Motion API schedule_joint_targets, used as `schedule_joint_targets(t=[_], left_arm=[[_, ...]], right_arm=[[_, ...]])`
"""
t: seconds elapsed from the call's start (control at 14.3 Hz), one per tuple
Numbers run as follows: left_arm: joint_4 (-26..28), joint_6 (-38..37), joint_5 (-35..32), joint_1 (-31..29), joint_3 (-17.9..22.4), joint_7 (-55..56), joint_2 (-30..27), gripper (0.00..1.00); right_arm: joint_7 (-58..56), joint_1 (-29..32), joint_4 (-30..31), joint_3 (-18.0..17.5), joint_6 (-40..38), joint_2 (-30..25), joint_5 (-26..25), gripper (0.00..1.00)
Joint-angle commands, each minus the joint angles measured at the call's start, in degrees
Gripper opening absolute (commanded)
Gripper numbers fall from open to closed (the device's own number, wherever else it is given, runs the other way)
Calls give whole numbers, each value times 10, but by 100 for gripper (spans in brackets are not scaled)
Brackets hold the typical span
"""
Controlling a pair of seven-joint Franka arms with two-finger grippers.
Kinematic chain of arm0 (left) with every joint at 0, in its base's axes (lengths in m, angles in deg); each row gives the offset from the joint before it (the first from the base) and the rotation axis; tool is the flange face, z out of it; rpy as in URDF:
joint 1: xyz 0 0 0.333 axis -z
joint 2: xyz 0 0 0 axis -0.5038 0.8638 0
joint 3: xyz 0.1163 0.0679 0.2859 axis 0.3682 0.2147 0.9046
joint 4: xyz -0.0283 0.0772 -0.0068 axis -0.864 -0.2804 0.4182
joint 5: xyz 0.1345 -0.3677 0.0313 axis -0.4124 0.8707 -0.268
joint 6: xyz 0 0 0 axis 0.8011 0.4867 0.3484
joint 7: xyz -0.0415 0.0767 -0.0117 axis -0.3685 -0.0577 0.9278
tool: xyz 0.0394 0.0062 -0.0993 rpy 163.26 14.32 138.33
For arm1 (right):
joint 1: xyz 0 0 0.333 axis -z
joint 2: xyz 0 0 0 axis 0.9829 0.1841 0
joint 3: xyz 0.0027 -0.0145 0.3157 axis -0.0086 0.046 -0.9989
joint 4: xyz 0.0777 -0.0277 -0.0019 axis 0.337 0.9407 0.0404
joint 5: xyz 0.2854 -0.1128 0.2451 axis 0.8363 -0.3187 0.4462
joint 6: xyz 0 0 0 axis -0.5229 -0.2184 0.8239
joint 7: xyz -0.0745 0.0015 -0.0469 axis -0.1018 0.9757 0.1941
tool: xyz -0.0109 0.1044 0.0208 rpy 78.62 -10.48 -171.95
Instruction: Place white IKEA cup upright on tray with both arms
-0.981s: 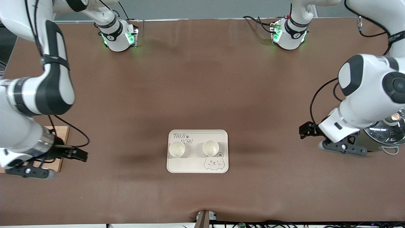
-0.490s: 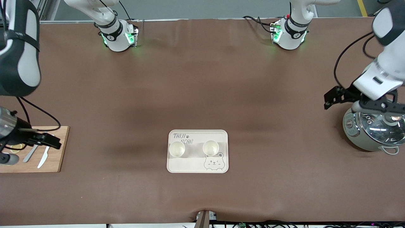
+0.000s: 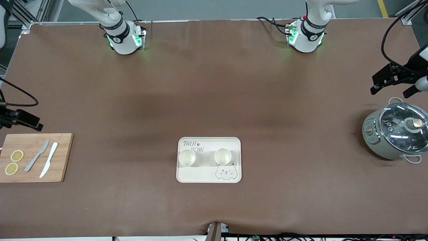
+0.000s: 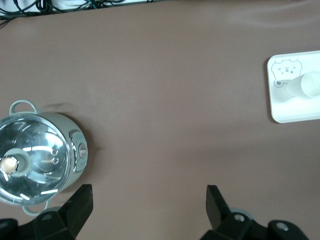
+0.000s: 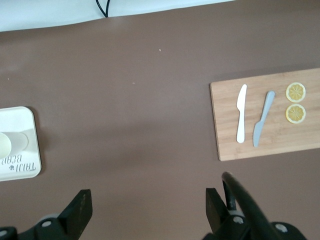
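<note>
**Two cups upright on tray, both grippers released**

Left gripper (image 4: 145,207) spread and empty, up over the surface's left-arm edge near the grey glass-lidded pot (image 3: 396,135). Right gripper (image 5: 145,210) likewise released, above the bamboo cutting board (image 3: 33,157). On the cream rectangular bear-printed tray (image 3: 208,177), mid-surface toward the camera-side edge: two small white cups (image 3: 187,157) (image 3: 222,156), upright. Probably light, stiff, smooth-walled; best pinched across the rim.
</note>
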Motion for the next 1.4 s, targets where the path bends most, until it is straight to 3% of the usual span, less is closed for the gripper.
schedule_joint_targets(t=[0.0,0.35,0.77,0.91,1.12,1.33], left_arm=[[-24,-37,4,1,-4,-24,15,100],[-25,-44,3,4,-12,-35,9,100],[-22,-68,-18,27,-20,-36,2,100],[-20,-68,-18,30,-21,-34,4,100],[-21,-68,-18,29,-21,-33,4,100],[-21,-68,-18,27,-21,-33,8,100]], right_arm=[[-19,15,57,-12,-18,-41,6,100],[-68,20,47,-10,-37,-35,14,100],[-45,33,57,-11,-23,-41,12,100],[-43,34,95,-11,9,-63,12,100],[-44,33,225,-11,97,-141,12,100],[-45,33,224,-12,94,-141,12,100]])
